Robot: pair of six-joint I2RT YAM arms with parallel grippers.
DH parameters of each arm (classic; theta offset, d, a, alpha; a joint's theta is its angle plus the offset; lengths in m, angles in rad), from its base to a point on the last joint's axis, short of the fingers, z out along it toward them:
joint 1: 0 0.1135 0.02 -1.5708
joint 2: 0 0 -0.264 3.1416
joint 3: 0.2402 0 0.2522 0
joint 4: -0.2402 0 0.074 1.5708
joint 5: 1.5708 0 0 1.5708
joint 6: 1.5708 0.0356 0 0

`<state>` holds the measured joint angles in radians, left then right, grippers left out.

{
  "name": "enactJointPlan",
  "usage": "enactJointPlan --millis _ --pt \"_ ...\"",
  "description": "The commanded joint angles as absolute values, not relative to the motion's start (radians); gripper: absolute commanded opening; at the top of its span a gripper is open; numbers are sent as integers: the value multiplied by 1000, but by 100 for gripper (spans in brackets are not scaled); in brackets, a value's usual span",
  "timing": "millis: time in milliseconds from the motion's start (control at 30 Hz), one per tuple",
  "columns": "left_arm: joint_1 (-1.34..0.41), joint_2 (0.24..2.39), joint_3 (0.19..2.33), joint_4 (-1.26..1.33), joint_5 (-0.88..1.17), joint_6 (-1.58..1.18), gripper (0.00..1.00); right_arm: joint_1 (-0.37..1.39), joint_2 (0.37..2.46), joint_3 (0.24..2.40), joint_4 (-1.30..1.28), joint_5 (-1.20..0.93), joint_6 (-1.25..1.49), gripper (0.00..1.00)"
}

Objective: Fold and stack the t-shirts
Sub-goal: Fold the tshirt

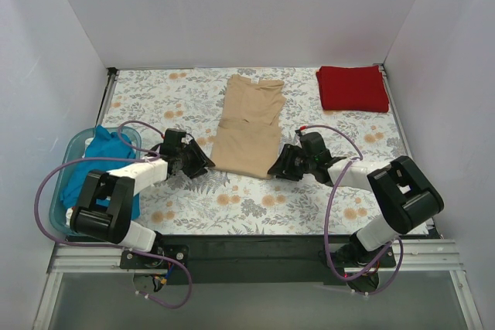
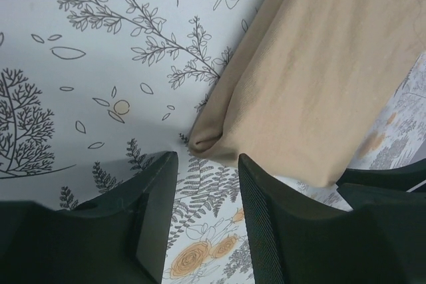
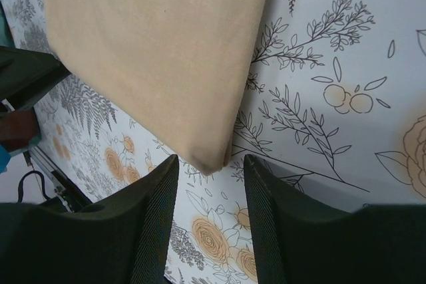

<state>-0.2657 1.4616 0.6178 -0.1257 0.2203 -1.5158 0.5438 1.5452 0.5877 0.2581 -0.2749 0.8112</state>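
The tan shirt (image 1: 249, 125) lies flat in the middle of the table, folded in on itself into a long narrow strip that runs from the far side toward the arms, neck end away and hem end near. Its near edge is a soft doubled fold, and both near corners rest on the tablecloth (image 1: 155, 90), nothing lifting them. The left gripper (image 2: 208, 161) sits low at the near left corner with its jaws parted. Its wrist view shows the rounded corner of the cloth just ahead of the gap between the two dark fingers, not pinched. The right gripper (image 3: 210, 163) mirrors it at the near right corner. Its jaws also stand apart, with the tip of the corner pointing into the gap and the fabric loose there too. From above, the two arms reach in from either side, so the grippers face each other across the hem and the strip lies between them. Well apart from all this, in the far right corner of the table, the red shirt (image 1: 353, 88) sits as a neat folded rectangle, square to the table edges. Over on the left, beside the left arm, the teal shirt (image 1: 104, 152) is bunched up in a crumpled heap in the tub (image 1: 71, 147), some of it spilling over the near rim. The floral tablecloth covers the whole work surface under both folded shirts
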Motion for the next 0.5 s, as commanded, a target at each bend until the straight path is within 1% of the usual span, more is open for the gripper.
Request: enactJointPlan --millis 0,300,333,400,467 --pt "-267 1496 612 -118 126 -1506 40 555 1565 592 249 -222 815 51" --pt "-299 1535 598 -80 117 -1505 37 561 1601 603 249 -230 810 48" --pt "-304 1540 600 -81 114 -1503 36 561 1605 606 247 -230 808 46" --pt "-308 1548 604 -80 123 -1503 28 560 1612 612 247 -230 802 44" --pt "-325 1548 604 -81 130 -1505 20 561 1618 621 245 -233 793 39"
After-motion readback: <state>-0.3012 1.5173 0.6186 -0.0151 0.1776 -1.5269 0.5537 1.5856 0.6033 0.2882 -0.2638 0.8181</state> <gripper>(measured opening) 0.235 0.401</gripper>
